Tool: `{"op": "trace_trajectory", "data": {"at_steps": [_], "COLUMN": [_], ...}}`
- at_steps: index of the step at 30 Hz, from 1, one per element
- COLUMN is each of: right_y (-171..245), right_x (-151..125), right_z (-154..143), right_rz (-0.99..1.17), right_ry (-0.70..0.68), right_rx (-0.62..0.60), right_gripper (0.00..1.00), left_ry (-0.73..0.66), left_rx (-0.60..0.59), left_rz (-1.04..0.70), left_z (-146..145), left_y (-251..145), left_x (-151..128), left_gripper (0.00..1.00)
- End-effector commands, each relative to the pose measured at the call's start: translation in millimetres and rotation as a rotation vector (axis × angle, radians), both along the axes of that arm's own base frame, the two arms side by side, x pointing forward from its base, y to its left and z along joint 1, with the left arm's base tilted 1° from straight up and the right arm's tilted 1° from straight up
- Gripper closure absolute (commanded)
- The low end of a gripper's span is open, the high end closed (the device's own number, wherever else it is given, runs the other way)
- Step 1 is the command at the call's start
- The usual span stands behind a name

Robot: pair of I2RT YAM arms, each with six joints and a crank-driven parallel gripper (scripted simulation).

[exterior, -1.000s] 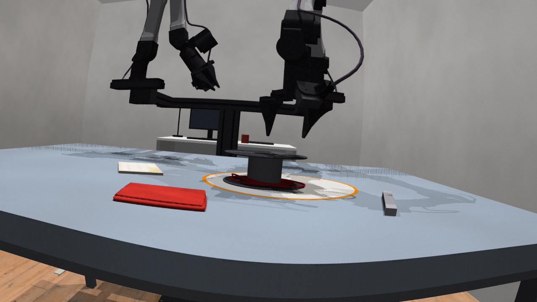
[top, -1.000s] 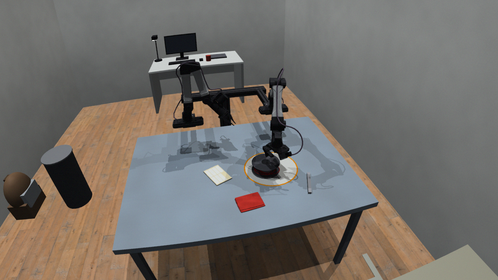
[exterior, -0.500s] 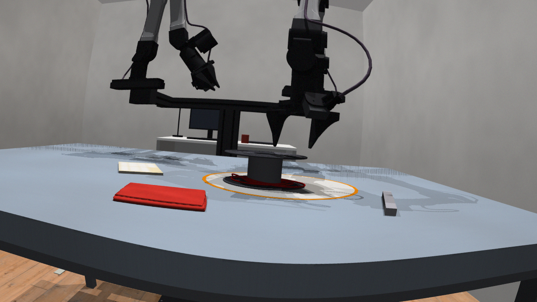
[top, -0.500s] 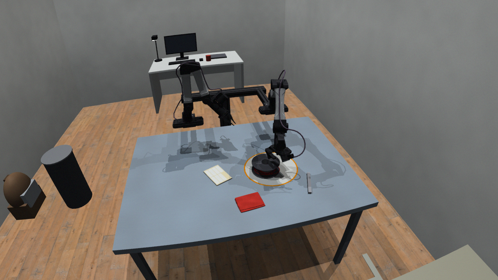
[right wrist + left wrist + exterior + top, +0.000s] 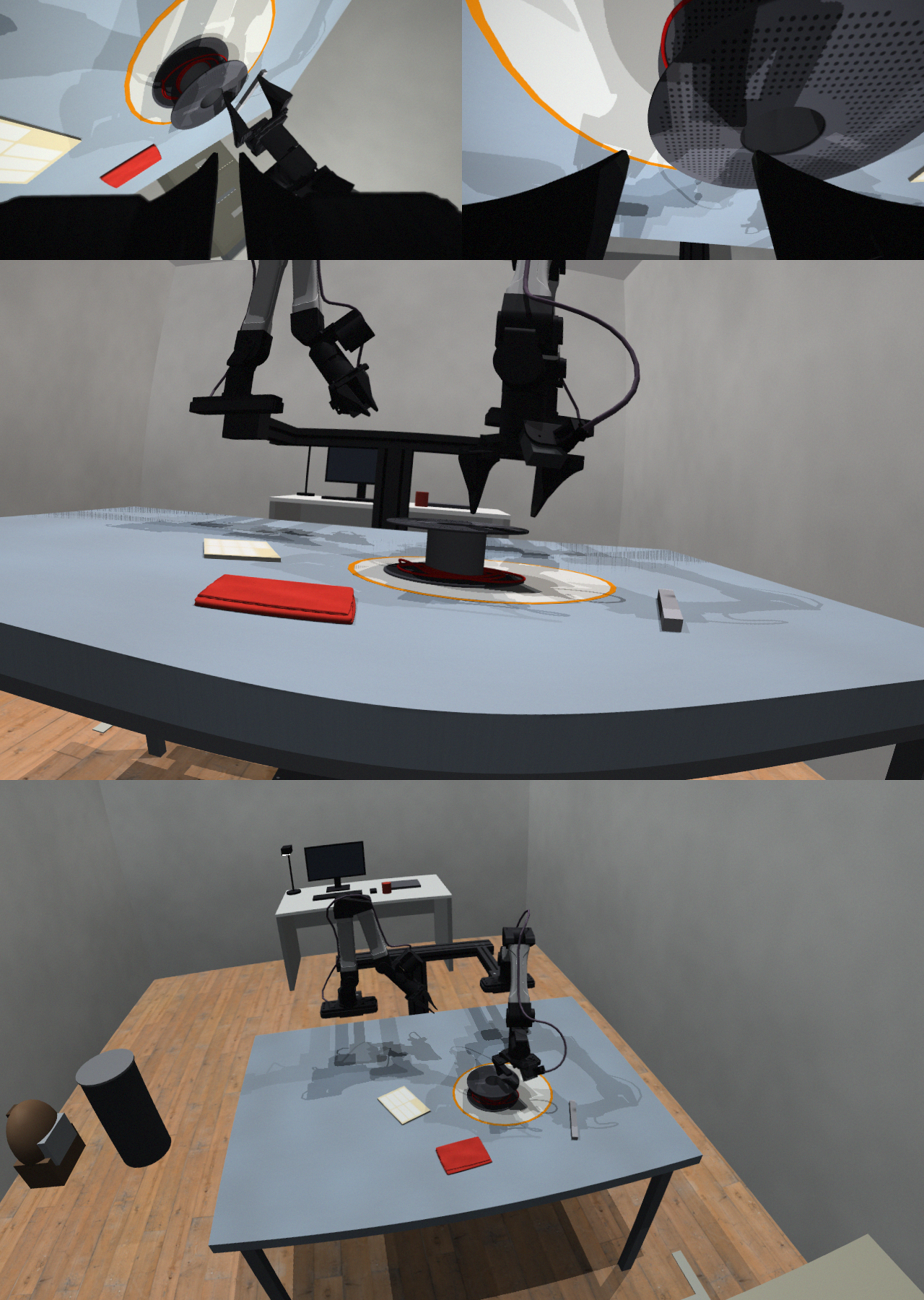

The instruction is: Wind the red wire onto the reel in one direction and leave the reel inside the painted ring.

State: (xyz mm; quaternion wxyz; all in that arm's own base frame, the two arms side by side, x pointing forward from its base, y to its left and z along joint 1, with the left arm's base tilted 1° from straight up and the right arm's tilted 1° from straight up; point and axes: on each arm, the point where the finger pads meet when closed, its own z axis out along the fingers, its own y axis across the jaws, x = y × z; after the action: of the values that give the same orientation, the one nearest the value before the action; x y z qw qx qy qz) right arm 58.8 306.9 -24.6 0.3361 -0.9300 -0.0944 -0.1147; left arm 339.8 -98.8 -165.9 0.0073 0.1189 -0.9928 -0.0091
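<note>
The dark reel [image 5: 492, 1078] [image 5: 455, 547] [image 5: 787, 72] [image 5: 189, 113] lies flat on one flange, inside the orange painted ring [image 5: 551, 1095] [image 5: 614, 588] [image 5: 535, 99] [image 5: 127, 87], toward its left in the exterior view. The red wire [image 5: 478, 575] [image 5: 663, 43] lies in loops around the foot of the hub on the lower flange, some reaching its rim. Its ends cannot be made out. My left gripper [image 5: 503, 513] [image 5: 690, 154] [image 5: 241, 86] is open and empty, just above the upper flange's edge. My right gripper [image 5: 372, 413] is shut and empty, high and away from the reel.
A folded red cloth [image 5: 463, 1155] [image 5: 277, 597] [image 5: 133, 166] and a pale card [image 5: 403, 1104] [image 5: 239, 549] [image 5: 32, 152] lie outside the ring, to its left in the exterior view. A grey bar [image 5: 572, 1119] [image 5: 670, 612] lies to its right. None touches the reel.
</note>
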Motion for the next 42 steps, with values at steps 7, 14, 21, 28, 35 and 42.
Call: {"op": "trace_trajectory", "data": {"at_steps": [7,14,21,28,35,42], "right_y": [15,15,15,15,15,15], "right_x": [-1,-1,-1,-1,-1,-1], "right_z": [15,15,15,15,15,15], "right_rz": [0.007,0.007,0.007,0.007,0.007,0.007], "right_ry": [0.008,0.008,0.008,0.008,0.008,0.008], "right_rx": [0.056,0.056,0.056,0.056,0.056,0.056], "right_gripper": [0.85,0.85,0.85,0.85,0.85,0.85], "left_ry": [-0.026,-0.026,-0.026,-0.026,-0.026,-0.026], "left_rx": [-0.008,-0.008,-0.008,-0.008,-0.008,-0.008], "left_rz": [-0.005,-0.005,-0.005,-0.005,-0.005,-0.005], "left_z": [-36,-29,-22,-22,-22,-30], "left_y": [-7,-10,-9,-9,-9,-8], "left_x": [8,16,15,15,15,16], "left_gripper": [0.07,0.07,0.11,0.20,0.33,0.34]}}
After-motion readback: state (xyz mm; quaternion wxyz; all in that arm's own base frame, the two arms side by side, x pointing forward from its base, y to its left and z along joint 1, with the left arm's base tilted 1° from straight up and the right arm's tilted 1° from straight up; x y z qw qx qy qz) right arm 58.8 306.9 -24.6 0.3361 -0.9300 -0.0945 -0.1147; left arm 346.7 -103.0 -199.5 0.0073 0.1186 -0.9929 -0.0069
